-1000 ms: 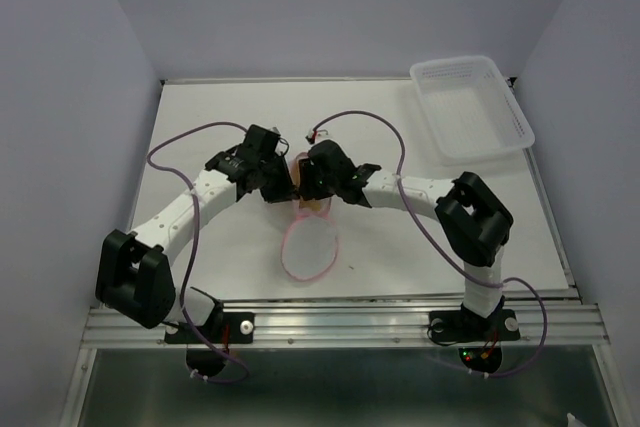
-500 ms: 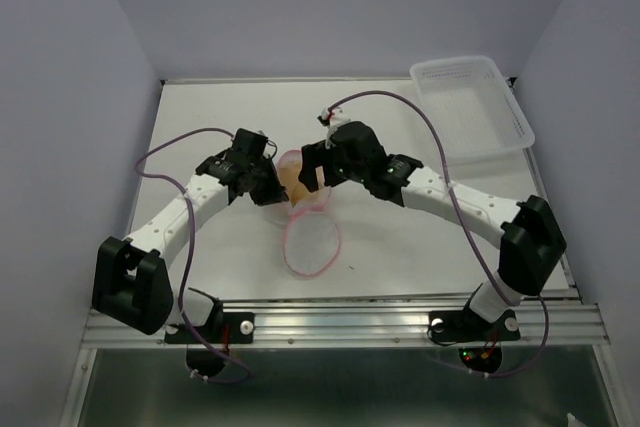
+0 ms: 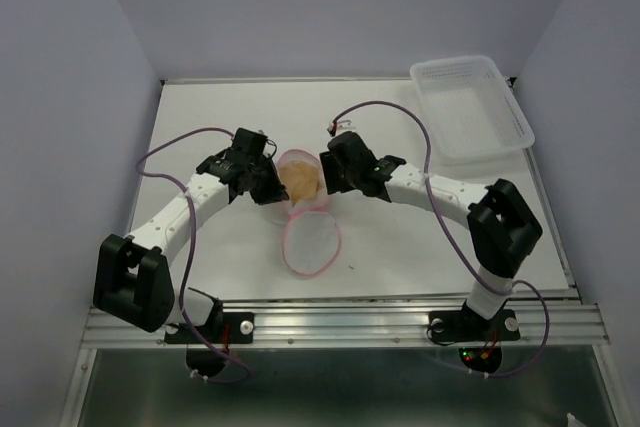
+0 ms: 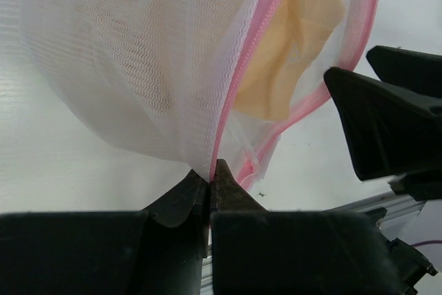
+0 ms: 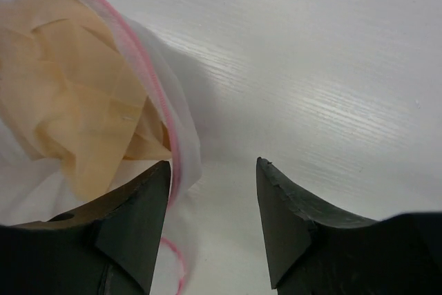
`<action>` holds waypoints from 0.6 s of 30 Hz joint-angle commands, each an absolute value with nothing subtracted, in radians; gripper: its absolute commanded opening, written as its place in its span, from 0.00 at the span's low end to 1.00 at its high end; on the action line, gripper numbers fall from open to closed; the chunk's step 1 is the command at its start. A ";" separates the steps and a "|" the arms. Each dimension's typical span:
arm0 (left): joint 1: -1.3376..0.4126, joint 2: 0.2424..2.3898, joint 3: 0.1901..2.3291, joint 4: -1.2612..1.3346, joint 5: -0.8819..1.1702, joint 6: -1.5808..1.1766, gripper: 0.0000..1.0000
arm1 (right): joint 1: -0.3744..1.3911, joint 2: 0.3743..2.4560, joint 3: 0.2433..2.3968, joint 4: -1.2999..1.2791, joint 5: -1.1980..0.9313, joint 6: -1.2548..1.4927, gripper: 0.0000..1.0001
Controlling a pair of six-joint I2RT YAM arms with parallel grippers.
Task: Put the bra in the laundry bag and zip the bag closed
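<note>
Left wrist view catches what the top view hides: left gripper [image 4: 210, 172] pinched tight on the pink rim of the laundry bag [image 4: 131, 67]. The bra [image 4: 297, 46] sits inside, mid-table. Right gripper [image 5: 213, 191] stands apart, empty, just right of the rim. Bag's open lid nearside; plastic basket [image 3: 470, 112] far right.

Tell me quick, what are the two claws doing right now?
Left gripper: shut, pinching the laundry bag at its pink rim.
Right gripper: open, holding nothing.
</note>
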State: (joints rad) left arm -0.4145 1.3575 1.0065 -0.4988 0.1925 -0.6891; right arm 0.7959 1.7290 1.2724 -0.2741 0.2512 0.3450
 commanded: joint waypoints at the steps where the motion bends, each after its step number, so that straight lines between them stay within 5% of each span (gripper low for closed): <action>1: -0.410 1.347 0.993 -0.477 0.204 -0.681 0.00 | 0.792 1.781 1.328 -0.279 0.307 0.374 0.58; 3: -0.408 1.348 0.986 -0.476 0.206 -0.681 0.00 | 0.792 1.811 1.347 -0.279 0.305 0.377 0.57; 7: -0.410 1.339 0.977 -0.463 0.209 -0.690 0.00 | 0.792 1.812 1.347 -0.276 0.302 0.390 0.17; 10: -0.410 1.339 0.995 -0.472 0.204 -0.693 0.00 | 0.792 1.775 1.350 -0.278 0.296 0.376 0.01; 18: -0.433 1.336 1.236 -0.541 0.218 -0.666 0.00 | 0.792 1.612 1.460 -0.347 0.265 0.278 0.01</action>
State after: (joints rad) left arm -0.4183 1.3624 1.0901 -0.5266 0.2138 -0.6903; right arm 0.7906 1.7409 1.3491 -0.3420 0.2577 0.3305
